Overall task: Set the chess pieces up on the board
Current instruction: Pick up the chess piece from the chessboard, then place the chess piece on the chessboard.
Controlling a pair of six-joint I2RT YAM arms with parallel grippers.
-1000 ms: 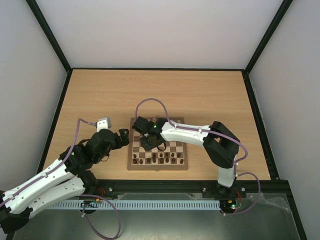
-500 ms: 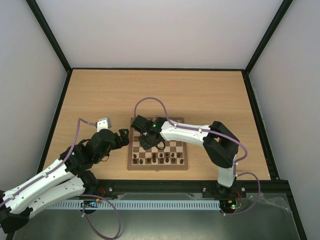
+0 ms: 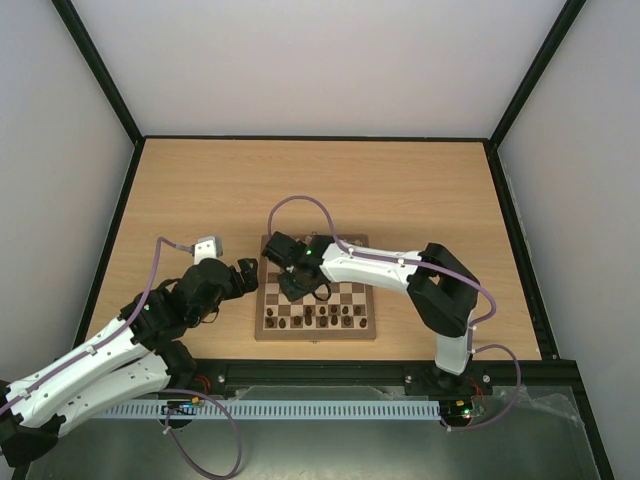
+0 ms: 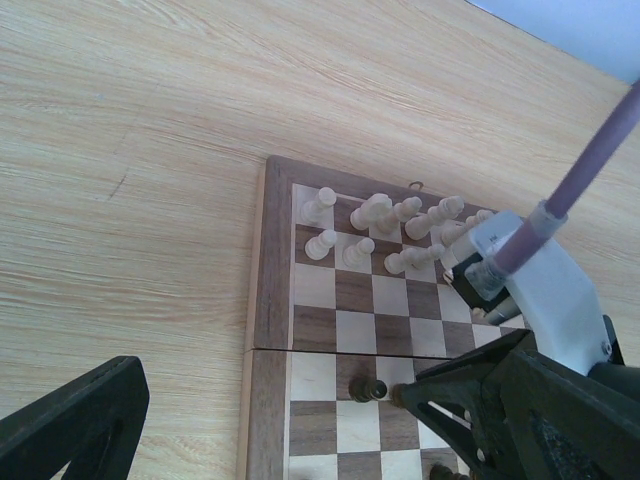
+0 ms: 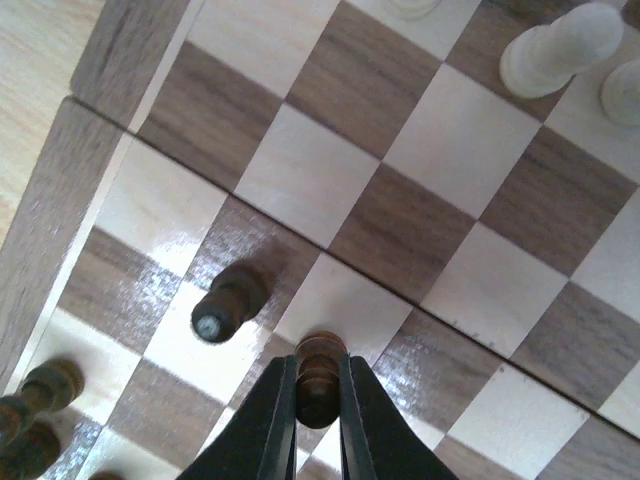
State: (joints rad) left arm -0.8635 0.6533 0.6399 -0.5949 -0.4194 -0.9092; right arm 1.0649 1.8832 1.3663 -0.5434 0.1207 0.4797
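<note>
The board point(image 3: 316, 337) lies at the front of the table, midway between left and right. My right gripper point(image 5: 318, 395) is low over the board's left part and shut on a dark brown chess piece point(image 5: 320, 372), which stands upright on a light square. Another dark piece point(image 5: 228, 303) stands one square to its left, apart from the fingers. Cream pieces point(image 4: 380, 215) are grouped along the far edge, and dark pieces point(image 3: 310, 318) line the near rows. My left gripper point(image 3: 248, 275) hangs open just off the board's left edge point(image 4: 262, 300), holding nothing.
The right arm point(image 3: 385, 268) reaches across the board from the right. More dark pieces point(image 5: 35, 400) stand at the lower left of the right wrist view. Black rails point(image 3: 110, 230) border the wooden table point(image 3: 400, 190).
My right gripper has slid slightly left over the board and its fingers have shut on the dark piece. The left arm has not moved.
</note>
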